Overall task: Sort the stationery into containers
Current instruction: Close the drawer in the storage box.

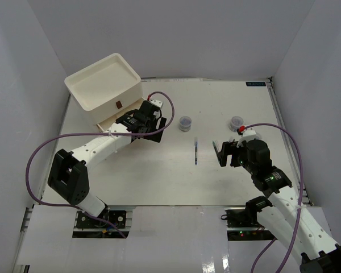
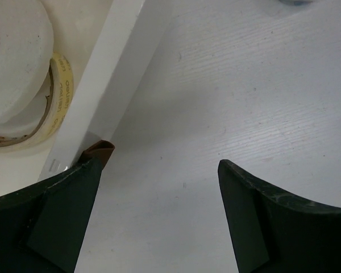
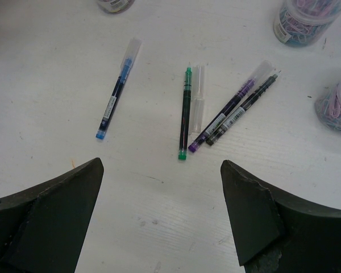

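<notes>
The drawer unit point(image 1: 105, 85) is cream-white with a small brown handle point(image 2: 99, 151). Beside the handle sit a plain white tape ring point(image 2: 14, 57) and a pale beige tape ring point(image 2: 59, 91) printed with faint lettering. The table point(image 1: 159, 182) is white. On it, left of the green pen point(image 3: 185, 111) lies a blue pen point(image 3: 115, 99). Right of the green pen are a translucent pale stick point(image 3: 198, 99), a purple pen point(image 3: 230, 107) and a black pen point(image 3: 247, 104). The clear jars point(image 3: 307, 20) hold pastel pink, blue and lilac contents.

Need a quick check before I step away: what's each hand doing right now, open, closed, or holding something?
Left hand: open, empty, beside the brown drawer handle.
Right hand: open, empty, over the pens.
</notes>
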Tool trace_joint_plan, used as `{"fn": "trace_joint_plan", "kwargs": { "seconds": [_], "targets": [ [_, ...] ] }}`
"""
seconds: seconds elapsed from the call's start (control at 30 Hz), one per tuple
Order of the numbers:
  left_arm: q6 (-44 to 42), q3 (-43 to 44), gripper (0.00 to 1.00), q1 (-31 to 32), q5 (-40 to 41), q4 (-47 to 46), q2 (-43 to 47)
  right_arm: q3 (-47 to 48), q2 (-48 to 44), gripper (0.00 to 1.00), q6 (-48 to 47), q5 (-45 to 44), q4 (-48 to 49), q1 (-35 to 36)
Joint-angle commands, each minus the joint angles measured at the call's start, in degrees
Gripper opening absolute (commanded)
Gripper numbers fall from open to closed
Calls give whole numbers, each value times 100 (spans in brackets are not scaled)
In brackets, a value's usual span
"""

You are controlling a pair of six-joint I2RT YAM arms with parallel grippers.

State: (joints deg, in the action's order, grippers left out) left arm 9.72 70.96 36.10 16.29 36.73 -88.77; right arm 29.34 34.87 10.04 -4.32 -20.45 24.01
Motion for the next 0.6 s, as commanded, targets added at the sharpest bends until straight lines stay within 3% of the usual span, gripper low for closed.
{"fn": "trace_joint_plan", "kwargs": {
  "seconds": [0.0,0.57],
  "targets": [
    [337,-38,94,-103,287,563,246,10,2,90,-64,36,287,-2],
    [399,-205,89,-164,1498,783,352,1,81,90,-108,265,445,-10]
  ]
}}
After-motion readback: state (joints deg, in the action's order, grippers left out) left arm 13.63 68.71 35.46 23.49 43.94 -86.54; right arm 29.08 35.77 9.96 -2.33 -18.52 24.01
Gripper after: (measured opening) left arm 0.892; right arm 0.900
